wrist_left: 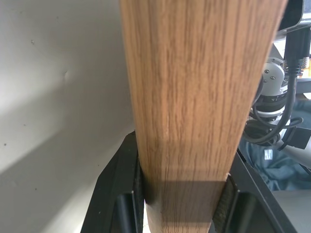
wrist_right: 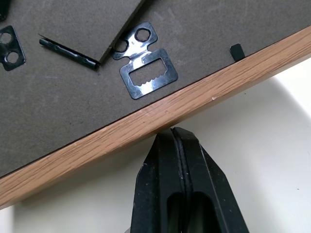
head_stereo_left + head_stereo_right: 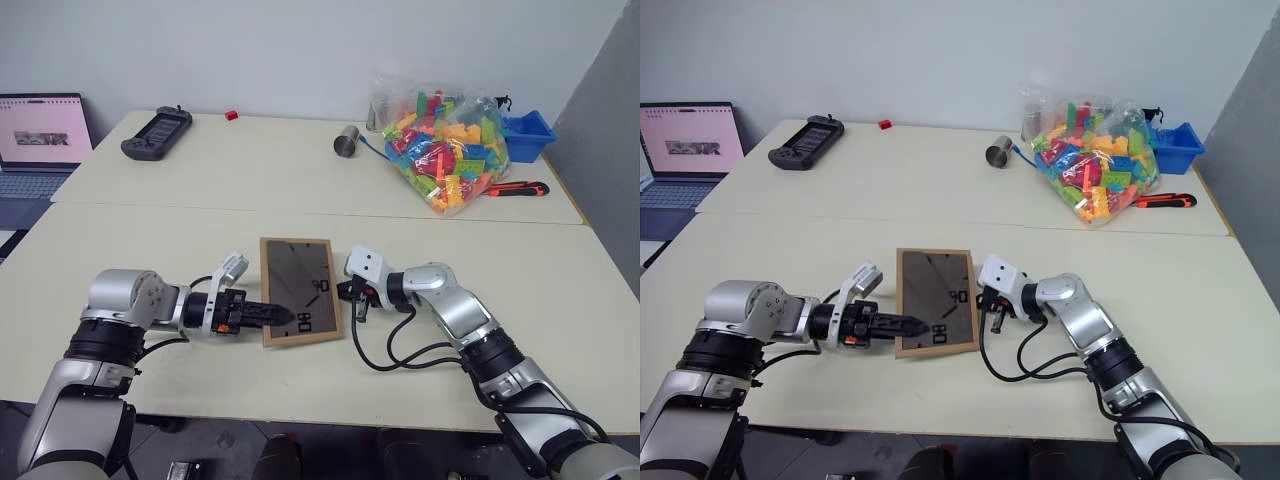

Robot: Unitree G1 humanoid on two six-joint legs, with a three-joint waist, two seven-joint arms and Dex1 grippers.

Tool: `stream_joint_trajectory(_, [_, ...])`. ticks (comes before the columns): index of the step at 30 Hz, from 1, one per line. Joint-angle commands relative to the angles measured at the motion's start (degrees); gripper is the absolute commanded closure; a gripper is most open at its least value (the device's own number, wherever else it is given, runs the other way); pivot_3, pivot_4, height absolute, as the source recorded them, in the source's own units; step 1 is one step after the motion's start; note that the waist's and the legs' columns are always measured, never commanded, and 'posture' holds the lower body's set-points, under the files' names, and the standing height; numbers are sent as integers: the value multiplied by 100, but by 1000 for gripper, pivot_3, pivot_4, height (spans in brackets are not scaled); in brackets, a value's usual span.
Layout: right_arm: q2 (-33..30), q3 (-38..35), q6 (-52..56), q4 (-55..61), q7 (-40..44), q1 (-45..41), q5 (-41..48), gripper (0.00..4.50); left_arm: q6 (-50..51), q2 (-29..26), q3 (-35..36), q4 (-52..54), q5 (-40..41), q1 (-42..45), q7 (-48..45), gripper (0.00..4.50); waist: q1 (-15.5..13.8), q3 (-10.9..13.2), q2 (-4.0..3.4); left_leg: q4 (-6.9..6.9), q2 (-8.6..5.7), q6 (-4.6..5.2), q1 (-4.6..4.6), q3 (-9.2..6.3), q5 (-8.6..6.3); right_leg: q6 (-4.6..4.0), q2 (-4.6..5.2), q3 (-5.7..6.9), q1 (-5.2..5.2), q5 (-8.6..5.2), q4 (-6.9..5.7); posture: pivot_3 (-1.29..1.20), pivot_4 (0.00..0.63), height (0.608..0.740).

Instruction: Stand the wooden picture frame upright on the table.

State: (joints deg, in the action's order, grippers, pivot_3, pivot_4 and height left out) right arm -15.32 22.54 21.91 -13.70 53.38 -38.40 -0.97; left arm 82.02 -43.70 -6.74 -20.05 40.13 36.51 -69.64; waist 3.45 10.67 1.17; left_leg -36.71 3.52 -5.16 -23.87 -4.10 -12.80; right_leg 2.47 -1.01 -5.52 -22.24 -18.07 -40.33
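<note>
**A:** Where do you see the wooden picture frame [image 3: 298,290]?

**B:** You have it on the near section of the counter [image 3: 560,300], dark grey back facing up, between your two arms. Its fold-out stand and a metal hanger [image 2: 146,73] show on that back.

**A:** And your fingers?

**B:** Your left gripper [image 3: 283,316] pinches the frame's near left edge; in the left wrist view one finger [image 1: 116,204] sits on each side of the wood. Your right gripper [image 2: 177,133] has its fingers pressed together, their tip right against the frame's right edge and holding nothing.

**A:** Any containers?

**B:** Beyond the frame, toward the far right, you have a clear plastic bag [image 3: 445,150] stuffed with coloured building blocks. Just past it stands a blue bin [image 3: 527,135]; you cannot tell what is inside. A small metal cup [image 3: 346,141] lies on its side left of the bag.
</note>
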Motion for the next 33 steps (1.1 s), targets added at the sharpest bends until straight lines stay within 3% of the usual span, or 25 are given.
stream_joint_trajectory(1, [-5, -117, -18, 306, 34, -12, 138, 4500, -94, -10, 119, 48, -27, 64, 134, 3203, 0, 0, 0, 0, 0, 0, 0, 0, 0, 0, 0, 0, 0, 0, 0, 0, 150, 740])
stream_joint_trajectory(6, [-285, -335, 61, 424, 86, 103, 208, 4500, -395, -90, 178, 205, -71, 147, 113, 3203, -3, 0, 0, 0, 0, 0, 0, 0, 0, 0, 0, 0, 0, 0, 0, 0, 150, 740])
stream_joint_trajectory(10, [-869, -723, 111, 405, 243, 108, 322, 4500, -699, -99, 413, 322, -11, 355, 109, 3203, -24, 1, 0, -1, -2, 0, -4, 0, 0, 0, 1, -1, -1, 0, 1, 0, 150, 740])
stream_joint_trajectory(18, [-1495, -1338, 563, 564, 602, -367, 858, 4500, -1388, 158, 948, 444, -89, 708, 640, 3203, 20, 2, 0, 6, 1, 1, -9, 1, 0, 0, 0, -1, -3, 0, 15, 0, 150, 740])
stream_joint_trajectory(24, [-1293, -1567, 1795, 1219, 955, -1117, 1890, 4500, -1446, 284, 1107, 611, -16, 738, 914, 3205, 60, 8, -7, 7, 2, 0, -8, -1, 0, -1, 0, 1, -3, 0, 11, 0, 150, 740])
stream_joint_trajectory(29, [-623, -1612, 2276, 993, 467, -1701, 2174, 4500, -1592, 239, 951, 686, -146, 711, 909, 3205, 59, 8, -7, 6, 1, 0, -9, -2, 0, -1, 0, 2, -3, 0, 10, 0, 150, 740])
stream_joint_trajectory(33, [-383, -1625, 2425, 690, 553, -1939, 2388, 3808, -1603, 189, 851, 681, -130, 754, 703, 3205, 63, 8, -8, 6, 1, 0, -9, -1, 0, -1, 0, 2, -6, 0, 5, 0, 150, 740])
